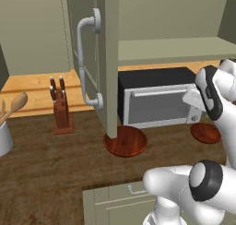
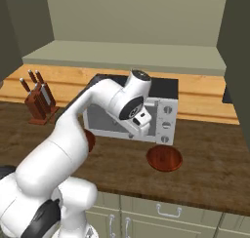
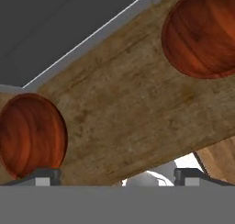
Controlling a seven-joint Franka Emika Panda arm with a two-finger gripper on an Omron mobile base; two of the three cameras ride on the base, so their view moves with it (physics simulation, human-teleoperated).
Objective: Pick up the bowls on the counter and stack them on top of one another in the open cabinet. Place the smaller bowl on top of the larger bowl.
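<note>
The larger bowl (image 1: 125, 142) sits on the dark counter (image 1: 55, 168) just below the open cabinet door (image 1: 107, 58), left of the microwave's front. The smaller bowl (image 1: 206, 133) rests at the microwave's right front corner, also seen in the right base view (image 2: 165, 158). My gripper (image 2: 142, 126) hovers in front of the microwave, between the two bowls and nearer the smaller one. In the hand view the gripper (image 3: 118, 176) is open, fingertips wide apart over bare counter, with the smaller bowl (image 3: 202, 32) at upper right and the larger bowl (image 3: 30, 136) at lower left. The cabinet shelf (image 1: 175, 49) is bare.
A microwave (image 1: 156, 102) stands under the shelf, against the back. The door's long curved handle (image 1: 85, 58) faces left. A knife block (image 1: 61, 109) and a utensil holder (image 1: 3, 136) stand at the left. The drawer unit (image 1: 115, 203) lies below the counter's front edge.
</note>
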